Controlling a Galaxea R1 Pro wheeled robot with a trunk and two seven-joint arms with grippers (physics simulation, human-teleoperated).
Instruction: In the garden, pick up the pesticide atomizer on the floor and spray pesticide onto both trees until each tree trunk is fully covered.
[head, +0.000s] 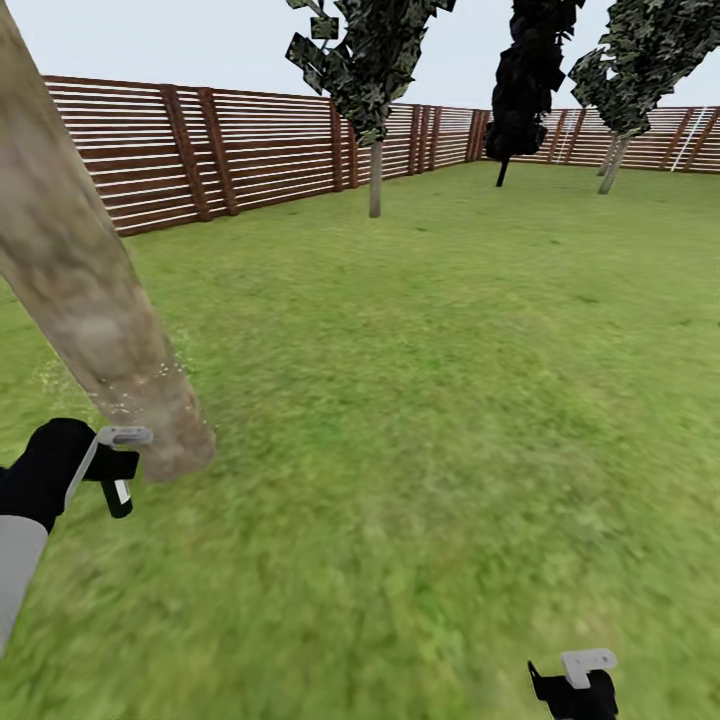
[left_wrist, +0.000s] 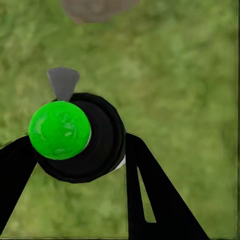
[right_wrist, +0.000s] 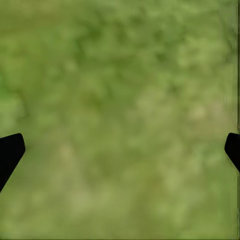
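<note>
Tree trunk (head: 90, 300) left, fence (head: 250, 150) behind lawn (head: 450, 400).

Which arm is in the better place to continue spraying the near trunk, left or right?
Left. The left gripper holds the pesticide atomizer beside the tree trunk, with white specks on the bark. The right gripper is open over grass.

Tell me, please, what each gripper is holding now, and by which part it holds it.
The left gripper holds the pesticide atomizer by its round black body, one finger on each side. The right gripper is open over grass and holds nothing.
</note>
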